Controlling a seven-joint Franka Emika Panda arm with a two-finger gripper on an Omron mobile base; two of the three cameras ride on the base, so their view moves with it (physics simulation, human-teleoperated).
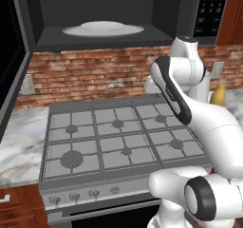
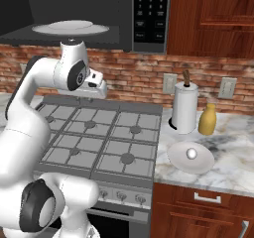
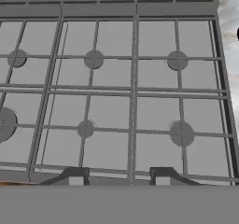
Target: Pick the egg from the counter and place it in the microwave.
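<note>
The arm [image 2: 74,73] stands up over the grey gas stove [image 1: 118,137], and the hand camera looks straight down on its grates and burners. At the bottom of that hand view the two dark fingers [image 3: 116,176] show just their tips, set wide apart with nothing between them: open and empty.

Over to the worktop [image 2: 233,152], the veined marble stretch right of the stove. There's the egg [image 2: 191,153], small and white, sitting in the middle of a shallow white plate [image 2: 178,165] near the worktop's front edge, just beside the stove's right side. The egg is well apart from the hand, untouched.

Behind the plate, toward the worktop's back edge by the brick wall [image 2: 134,73], a white paper towel roll on a holder [image 2: 184,108] stands upright, and a yellow-tan bottle [image 2: 207,119] stands just beside it to the right. From the left base camera the bottle peeks out behind the robot's elbow.

Up above the stove, the microwave [image 1: 95,13] hangs with its door [image 1: 12,65] swung wide open to the left. The dark cavity is on show, with the round white turntable plate [image 1: 102,28] lying flat on its floor and nothing on it. The keypad panel [image 2: 150,14] sits on the microwave's right side, next to a reddish-brown wall cabinet [image 2: 213,19].
</note>
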